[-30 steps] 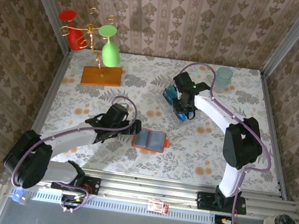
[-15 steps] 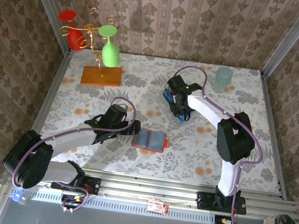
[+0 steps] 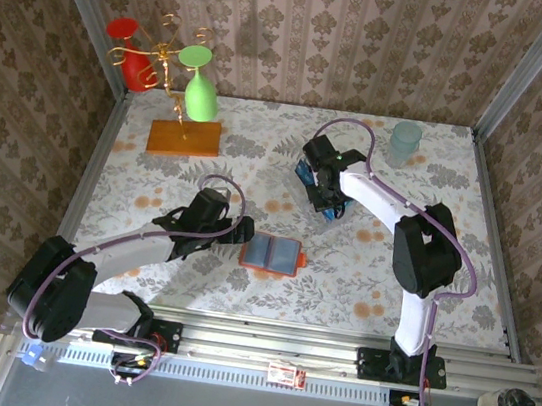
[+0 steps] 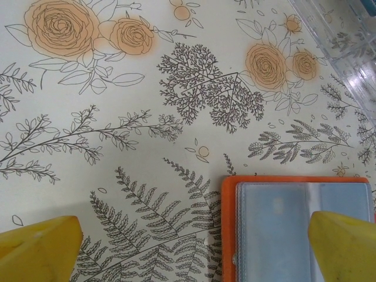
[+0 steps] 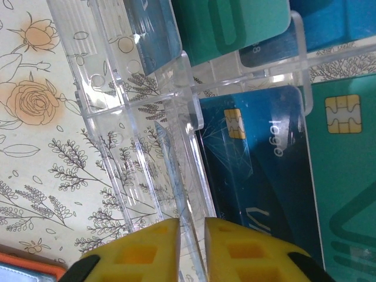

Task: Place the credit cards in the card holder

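Note:
The card holder (image 3: 272, 254) lies open on the floral table, orange-red rim around grey-blue sleeves (image 4: 294, 229). My left gripper (image 3: 245, 230) hovers at its left edge, open, yellow fingers (image 4: 35, 247) wide apart with nothing between them. Several credit cards, dark blue (image 5: 258, 153) and teal (image 5: 346, 176), lie in the clear plastic tray (image 5: 117, 117). My right gripper (image 3: 326, 205) points down into that tray. Its jaws (image 5: 191, 235) stand almost together on a thin bluish card seen edge-on in a slot.
A wooden slab (image 3: 183, 137) with a gold stand holds a green glass (image 3: 201, 92) and a red glass (image 3: 135, 58) at the back left. A pale teal cup (image 3: 405, 139) stands at the back right. Patterned walls enclose the table.
My right gripper has shifted slightly lower over the tray and its jaws have narrowed on the thin card. The left arm and card holder have stayed put.

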Robot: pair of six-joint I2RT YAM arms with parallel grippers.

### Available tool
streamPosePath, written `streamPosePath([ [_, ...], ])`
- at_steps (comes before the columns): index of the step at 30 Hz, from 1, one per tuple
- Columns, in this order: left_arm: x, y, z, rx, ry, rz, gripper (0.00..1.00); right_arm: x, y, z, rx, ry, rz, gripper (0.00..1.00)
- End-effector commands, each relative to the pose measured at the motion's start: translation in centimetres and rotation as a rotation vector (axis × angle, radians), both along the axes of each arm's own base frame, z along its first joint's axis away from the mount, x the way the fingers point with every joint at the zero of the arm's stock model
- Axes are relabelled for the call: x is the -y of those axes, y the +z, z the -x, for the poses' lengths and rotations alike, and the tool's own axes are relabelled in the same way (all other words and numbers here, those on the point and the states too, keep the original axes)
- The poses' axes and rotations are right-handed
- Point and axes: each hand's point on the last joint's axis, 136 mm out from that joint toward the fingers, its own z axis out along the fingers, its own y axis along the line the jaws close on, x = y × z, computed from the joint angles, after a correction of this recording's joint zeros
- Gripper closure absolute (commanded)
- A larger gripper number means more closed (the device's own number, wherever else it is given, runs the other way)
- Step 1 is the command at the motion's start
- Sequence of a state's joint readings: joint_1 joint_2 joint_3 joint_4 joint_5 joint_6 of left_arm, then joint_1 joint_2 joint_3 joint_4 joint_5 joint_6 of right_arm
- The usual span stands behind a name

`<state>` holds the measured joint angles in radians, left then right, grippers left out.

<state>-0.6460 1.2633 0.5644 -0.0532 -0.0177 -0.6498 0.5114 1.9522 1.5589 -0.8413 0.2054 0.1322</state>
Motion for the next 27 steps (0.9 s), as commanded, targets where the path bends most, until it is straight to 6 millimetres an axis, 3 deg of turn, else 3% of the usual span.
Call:
streamPosePath([
  [1, 0.0, -0.4, 0.2, -0.011, -0.003, 0.008, 0.0, -0.3, 1.0, -0.1, 0.0, 0.023, -0.002, 0.87],
  [9, 0.0, -0.3, 0.2, -0.009, -0.003, 0.011, 0.0, -1.1, 2.7, -0.3, 0.025, 0.096, -0.033, 0.97],
  [18, 0.0, -0.3, 0.2, -0.008, -0.008, 0.0, 0.0, -2.7, 8.0, 1.2, 0.114, 0.121, -0.132, 0.99],
  [23, -0.2, -0.5, 0.3, -0.009, -0.021, -0.029, 0.0, -5.2, 8.5, 3.5, 0.104, 0.076, -0.338, 1.0],
  [27, -0.5, -0.7, 0.6, -0.011, -0.026, -0.078, 0.0, -8.3, 8.2, 5.5, 0.059, -0.013, -0.641, 1.0],
])
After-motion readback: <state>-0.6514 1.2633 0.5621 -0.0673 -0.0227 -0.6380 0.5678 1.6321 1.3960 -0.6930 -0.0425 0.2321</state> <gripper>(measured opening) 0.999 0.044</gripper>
